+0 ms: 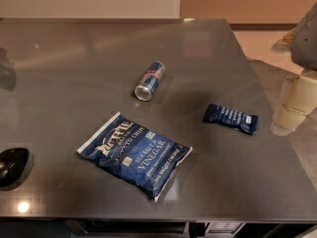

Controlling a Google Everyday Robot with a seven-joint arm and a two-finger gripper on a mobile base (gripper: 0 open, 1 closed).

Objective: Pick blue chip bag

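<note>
The blue chip bag (134, 154) lies flat on the grey table (74, 73), near its front edge, left of middle. It is navy with white edges and white "Sea Salt & Vinegar" lettering, turned at a slant. My gripper (291, 107) hangs at the far right of the view, over the table's right edge. It is pale cream under a grey arm part, well to the right of the bag and apart from it, and it holds nothing that shows.
A blue-and-silver drink can (149, 81) lies on its side behind the bag. A small dark-blue bar wrapper (231, 118) lies between the bag and the gripper. A black rounded object (13, 166) sits at the table's left front.
</note>
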